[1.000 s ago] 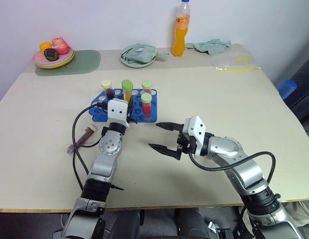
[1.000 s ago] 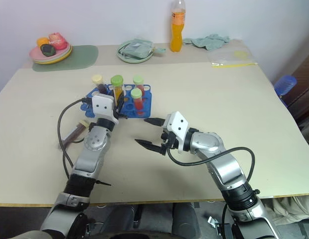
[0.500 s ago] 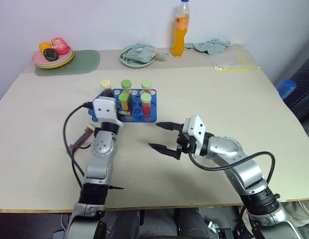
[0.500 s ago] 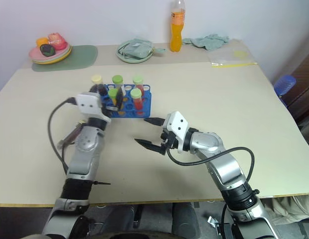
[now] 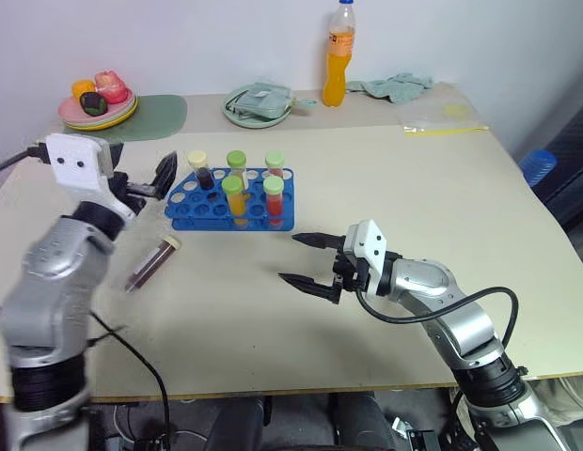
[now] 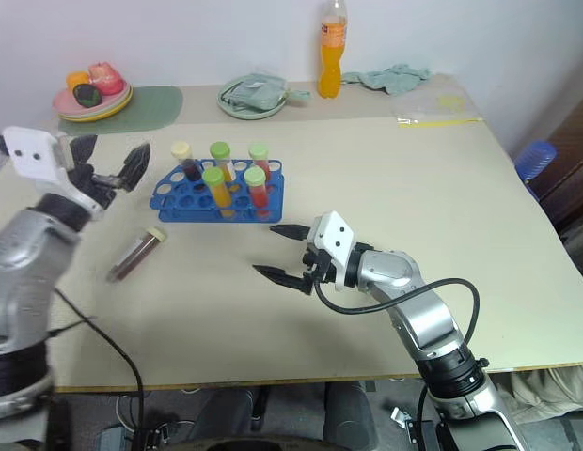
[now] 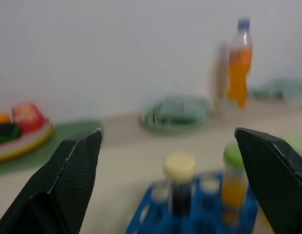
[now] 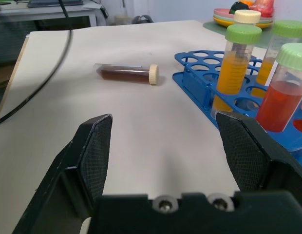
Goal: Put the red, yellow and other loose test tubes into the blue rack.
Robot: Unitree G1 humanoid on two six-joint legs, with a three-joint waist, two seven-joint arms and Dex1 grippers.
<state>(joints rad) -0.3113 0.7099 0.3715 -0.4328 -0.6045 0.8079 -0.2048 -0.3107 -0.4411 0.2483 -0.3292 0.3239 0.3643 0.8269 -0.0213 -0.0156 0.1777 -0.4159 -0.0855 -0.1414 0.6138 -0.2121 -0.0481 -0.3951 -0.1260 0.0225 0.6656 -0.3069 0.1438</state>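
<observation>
The blue rack (image 5: 235, 201) stands left of the table's middle with several capped tubes upright in it, yellow-orange, red and dark ones. One loose test tube (image 5: 151, 264), dark maroon with a cream cap, lies on the table in front of the rack's left end; it also shows in the right wrist view (image 8: 124, 73). My left gripper (image 5: 141, 169) hovers raised to the left of the rack, open and empty, facing the rack (image 7: 204, 214). My right gripper (image 5: 291, 257) is open and empty, low over the table to the right of and in front of the rack.
An orange drink bottle (image 5: 339, 56), a pale green plate (image 5: 259, 103) with a cloth and a crumpled cloth (image 5: 397, 86) stand along the far edge. A plate of toy food (image 5: 97, 103) sits far left on a green mat. A clear bag (image 5: 447, 120) lies far right.
The left gripper let go of a yellow-orange tube, which now stands in the rack's front row. It opened and pulled up and away to the left. The right arm stayed still.
</observation>
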